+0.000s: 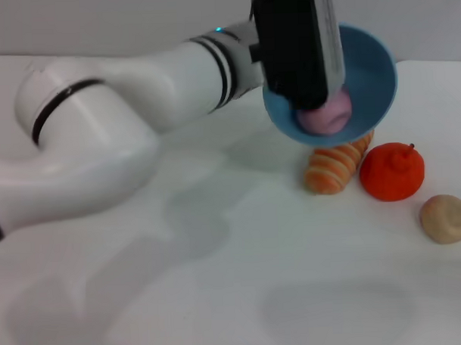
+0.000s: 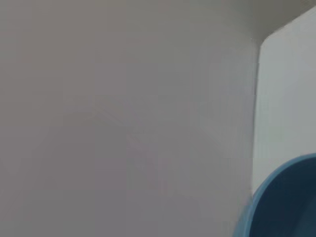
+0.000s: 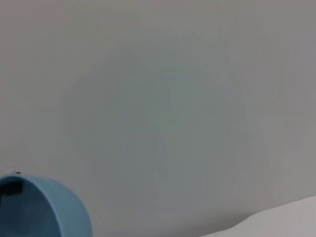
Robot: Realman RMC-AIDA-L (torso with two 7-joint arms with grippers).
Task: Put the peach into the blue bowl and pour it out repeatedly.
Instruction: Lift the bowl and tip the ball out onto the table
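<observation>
Head view: the robot's left arm [image 1: 100, 131] sweeps in from the left edge, its thick white elbow joint low and near the camera, the forearm rising toward the upper middle, where black rings mark the wrist. At its end the dark left gripper [image 1: 307, 102] points nearly level at the rim of the blue bowl [image 1: 371, 77], which is lifted clear of the white table [image 1: 219, 294] and tipped steeply so that its open side faces the camera. The gripper's black body covers the bowl's left portion; the bowl appears to be held at the rim, with the jaws shut on it. The peach [image 1: 327, 114] sits inside the tilted bowl at its lowest edge, partly hidden behind the gripper's black body. Directly beneath the bowl lies an orange-and-cream striped toy [image 1: 333, 169], partly covered by the bowl's lower rim. Just beside it is an orange-red round fruit [image 1: 392, 171], and near that, toward the right edge, a beige lumpy ball [image 1: 445, 218].

Left wrist view: mostly blank wall, with a curve of the blue bowl [image 2: 286, 202] in one corner.

Right wrist view: a pale wall and part of the blue bowl [image 3: 44, 207] at one corner; the right gripper itself does not appear in any picture.
</observation>
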